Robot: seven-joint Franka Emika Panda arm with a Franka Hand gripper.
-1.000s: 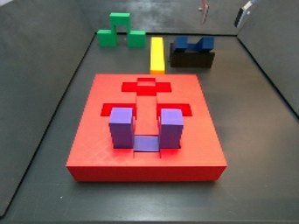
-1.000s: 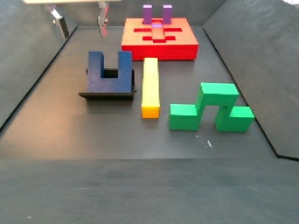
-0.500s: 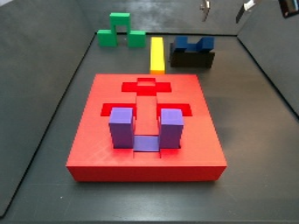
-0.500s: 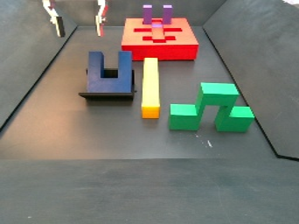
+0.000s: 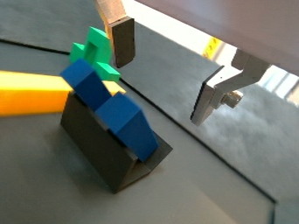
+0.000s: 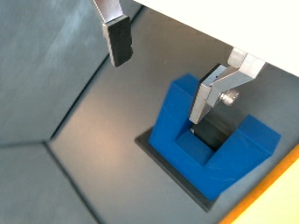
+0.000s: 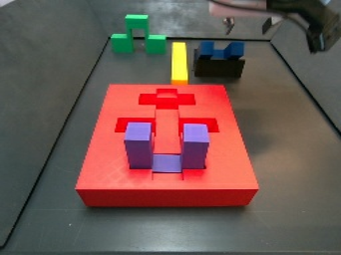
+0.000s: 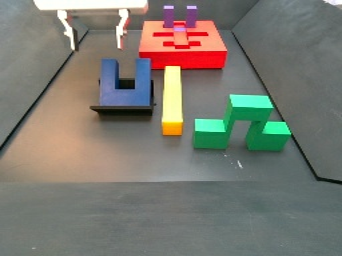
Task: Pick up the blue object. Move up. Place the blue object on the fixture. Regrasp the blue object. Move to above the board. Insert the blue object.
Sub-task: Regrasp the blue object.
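The blue object (image 8: 126, 80) stands with its prongs up on the black fixture (image 8: 120, 106), and it shows in both side views (image 7: 220, 49). My gripper (image 8: 96, 32) hangs open above and a little to the side of it, with nothing between the fingers. In both wrist views the blue object (image 5: 118, 112) (image 6: 177, 133) sits on the fixture (image 5: 103, 150) just off the line between the open fingers (image 5: 122, 39) (image 6: 118, 40). The gripper (image 7: 249, 25) is blurred in a side view. The red board (image 7: 167, 149) holds a purple U-shaped block (image 7: 166, 144).
A yellow bar (image 8: 171, 100) lies right beside the fixture. A green block (image 8: 242, 122) sits beyond the bar. The red board (image 8: 183, 46) lies further along the dark floor, which has raised side walls.
The gripper has come down and moved closer over the blue object, still open. The blocks, fixture and board have not moved.
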